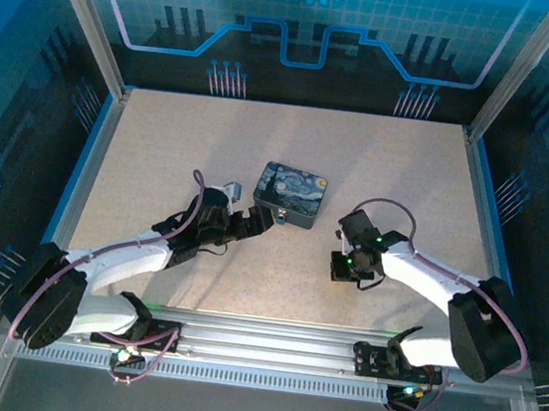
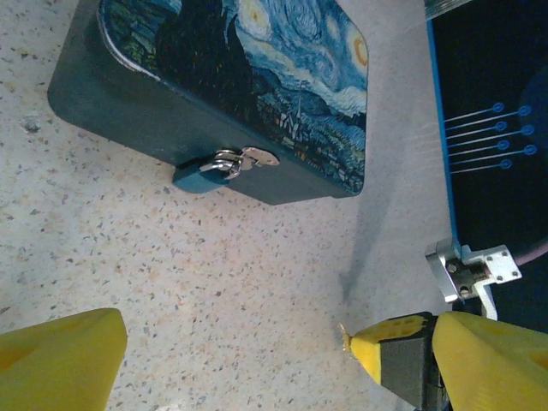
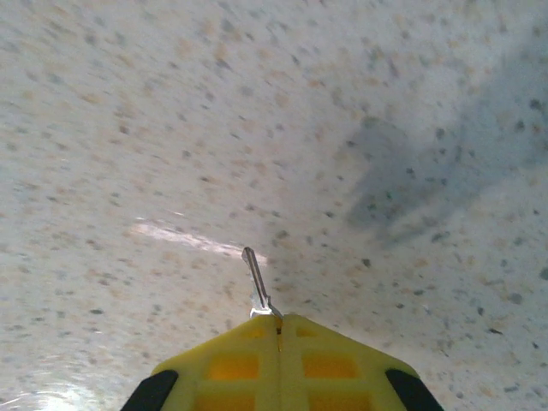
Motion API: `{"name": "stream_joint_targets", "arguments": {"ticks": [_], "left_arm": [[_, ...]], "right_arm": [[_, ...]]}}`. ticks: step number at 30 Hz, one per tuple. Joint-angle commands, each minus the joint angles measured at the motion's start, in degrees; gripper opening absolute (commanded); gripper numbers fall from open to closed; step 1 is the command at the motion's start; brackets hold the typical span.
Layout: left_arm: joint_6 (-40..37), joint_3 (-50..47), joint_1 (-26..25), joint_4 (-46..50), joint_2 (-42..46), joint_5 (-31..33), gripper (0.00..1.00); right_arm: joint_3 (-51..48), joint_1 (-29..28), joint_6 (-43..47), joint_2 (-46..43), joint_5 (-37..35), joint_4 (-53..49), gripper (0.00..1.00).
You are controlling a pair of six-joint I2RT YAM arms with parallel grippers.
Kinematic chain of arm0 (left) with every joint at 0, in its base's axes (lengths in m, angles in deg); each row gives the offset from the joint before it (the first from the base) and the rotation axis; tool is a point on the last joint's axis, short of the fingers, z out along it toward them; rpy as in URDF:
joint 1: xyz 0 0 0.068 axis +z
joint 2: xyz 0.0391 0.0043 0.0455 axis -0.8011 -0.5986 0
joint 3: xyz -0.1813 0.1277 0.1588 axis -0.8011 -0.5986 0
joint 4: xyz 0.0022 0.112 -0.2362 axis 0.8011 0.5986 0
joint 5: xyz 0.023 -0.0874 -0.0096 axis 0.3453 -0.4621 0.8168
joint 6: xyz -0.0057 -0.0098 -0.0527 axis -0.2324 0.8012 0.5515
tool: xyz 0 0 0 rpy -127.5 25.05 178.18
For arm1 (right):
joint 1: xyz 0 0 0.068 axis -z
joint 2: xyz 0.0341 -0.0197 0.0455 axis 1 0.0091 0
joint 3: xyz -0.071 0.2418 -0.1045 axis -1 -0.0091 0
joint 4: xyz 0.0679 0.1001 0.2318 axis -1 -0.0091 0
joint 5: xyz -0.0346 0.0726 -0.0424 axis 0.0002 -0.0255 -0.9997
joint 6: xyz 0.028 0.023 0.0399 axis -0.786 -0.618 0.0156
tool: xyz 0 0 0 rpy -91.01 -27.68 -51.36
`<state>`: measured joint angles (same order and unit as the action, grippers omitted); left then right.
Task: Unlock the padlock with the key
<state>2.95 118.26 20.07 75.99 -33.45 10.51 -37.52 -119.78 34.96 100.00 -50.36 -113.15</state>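
on the left side of the pale speckled desk (image 1: pixel 161 151), the left gripper (image 2: pixel 227 351) stands wide, its yellow fingers far apart with nothing between them, facing the front wall of the rectangular tin printed with a starry-night painting (image 2: pixel 257 77). the tin lies flat near the middle of the desk, just ahead of that gripper. low against its front wall, at a small silvery hasp (image 2: pixel 259 157), hangs the tiny padlock with a bluish body and silvery metal shackle (image 2: pixel 204 178); the shackle passes through the hasp and looks closed. further right, well apart from the tin, the right gripper (image 3: pixel 278 318) points down at bare desk. its yellow fingertips are pressed together, pinching one end of the thin grey metal key (image 3: pixel 255 278). the slim blade of the key sticks out beyond the tips toward the desk; whether it touches the surface i cannot tell. by my reading, taking hold of the key is the only part done, and the grip on so thin a piece looks slight. the rest of the task remains: carry the key across to the padlock, line the blade up with the keyhole, which i cannot make out from these views, push it in, and turn until the shackle springs free. the open left gripper seems placed to steady the padlock or the tin for that.
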Motion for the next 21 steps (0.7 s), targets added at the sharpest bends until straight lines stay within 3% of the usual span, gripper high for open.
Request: {"name": "stream_joint_targets", "arguments": {"ticks": [1, 12, 21], "left_arm": [[3.75, -1.47, 0.87, -4.09, 1.42, -2.98, 0.93], [4.59, -0.14, 1.07, -6.61, 2.81, -4.04, 0.92], [2.41, 3.49, 5.77, -6.59, 3.39, -7.97, 0.92]], "right_arm": [[-1.23, 0.66, -0.80, -3.45, 4.39, 6.03, 0.00], [-3.31, 2.52, -6.43, -9.69, 12.70, 24.18, 0.00], [-0.31, 4.42, -7.26, -6.22, 20.19, 39.30, 0.00]]}}
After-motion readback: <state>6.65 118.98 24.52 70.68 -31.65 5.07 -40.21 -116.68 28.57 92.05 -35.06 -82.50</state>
